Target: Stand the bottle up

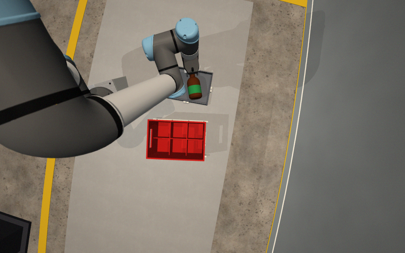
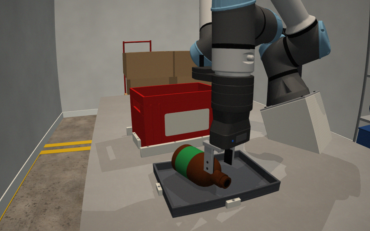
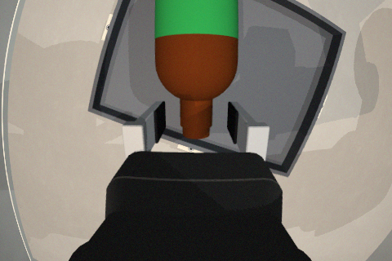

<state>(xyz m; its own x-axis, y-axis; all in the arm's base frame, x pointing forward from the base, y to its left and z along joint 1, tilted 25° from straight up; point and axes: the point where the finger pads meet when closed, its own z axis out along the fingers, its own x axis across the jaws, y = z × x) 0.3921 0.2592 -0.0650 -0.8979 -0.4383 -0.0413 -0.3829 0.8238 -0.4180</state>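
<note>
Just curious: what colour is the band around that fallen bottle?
Green, on a brown bottle; the wrist view shows the band best.

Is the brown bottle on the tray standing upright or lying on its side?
Lying on its side. The bottle rests lengthwise on the tray, its mouth pointing sideways, between the open end effector fingers.
</note>
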